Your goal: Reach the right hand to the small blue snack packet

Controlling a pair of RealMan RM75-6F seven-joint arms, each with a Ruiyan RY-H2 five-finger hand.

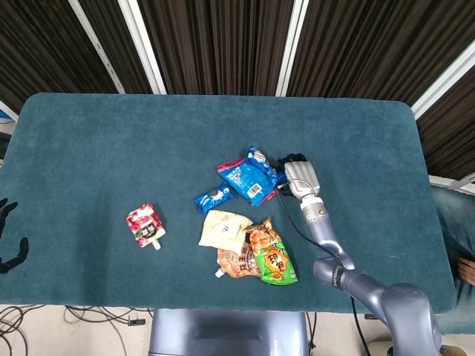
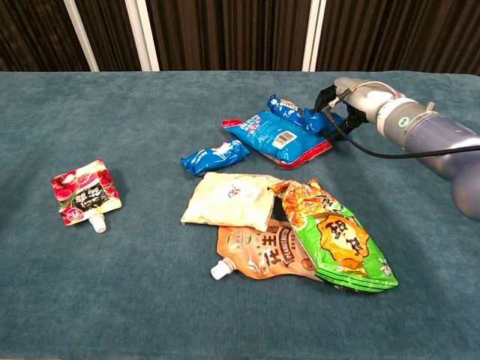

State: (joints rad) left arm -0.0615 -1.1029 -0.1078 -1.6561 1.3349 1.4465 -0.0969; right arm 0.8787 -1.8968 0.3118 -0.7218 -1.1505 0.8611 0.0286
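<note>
A small blue snack packet (image 2: 289, 110) lies at the right end of the large blue bag (image 2: 276, 136), tilted with its left end raised. My right hand (image 2: 335, 105) grips the packet's right end, fingers curled around it. From the head view, the same hand (image 1: 295, 175) sits just right of the packet (image 1: 258, 156). A second small blue packet (image 2: 214, 157) lies apart to the left, untouched. My left hand (image 1: 9, 236) shows at the far left edge, off the table, fingers apart and holding nothing.
A cream pouch (image 2: 229, 201), an orange spouted pouch (image 2: 259, 253) and a green-orange chip bag (image 2: 334, 236) overlap in front of the blue bag. A red spouted pouch (image 2: 85, 192) lies alone at the left. The teal table (image 2: 135, 112) takes up much of both views.
</note>
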